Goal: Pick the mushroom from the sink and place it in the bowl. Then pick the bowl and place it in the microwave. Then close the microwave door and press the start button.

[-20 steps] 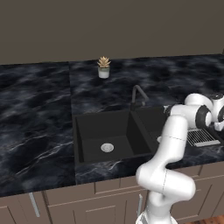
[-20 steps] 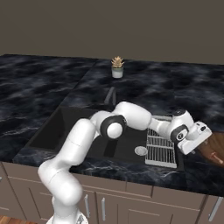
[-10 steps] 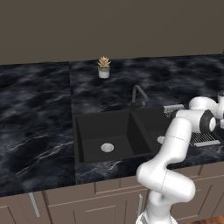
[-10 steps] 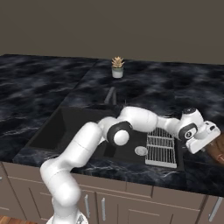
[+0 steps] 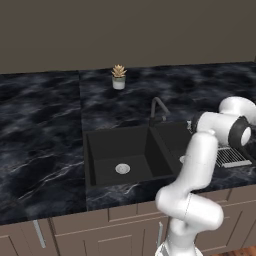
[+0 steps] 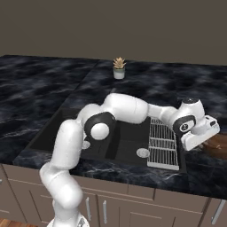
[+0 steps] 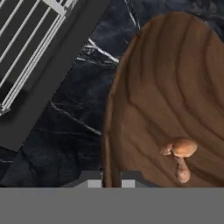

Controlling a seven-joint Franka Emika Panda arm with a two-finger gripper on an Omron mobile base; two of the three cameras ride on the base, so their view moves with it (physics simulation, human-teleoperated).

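A wide brown wooden bowl (image 7: 175, 87) is held above the dark marble counter to the right of the black sink (image 5: 120, 150). The small tan mushroom (image 7: 180, 151) lies inside it, near the rim closest to the hand. My gripper (image 7: 110, 180) reaches down at that near rim, one fingertip (image 7: 89, 179) outside and the other inside, shut on the bowl's edge. From the right base view the white hand (image 6: 199, 133) covers most of the bowl (image 6: 218, 144). The microwave and its door are out of view.
A silver wire rack (image 6: 163, 142) lies over the sink's right basin, just left of the bowl. A dark curved faucet (image 5: 157, 107) rises behind the sink. A small potted plant (image 6: 119, 67) stands by the back wall.
The jaws have closed from wide open onto the bowl's rim. The hand has shifted a little further right and higher, raising the bowl with it.
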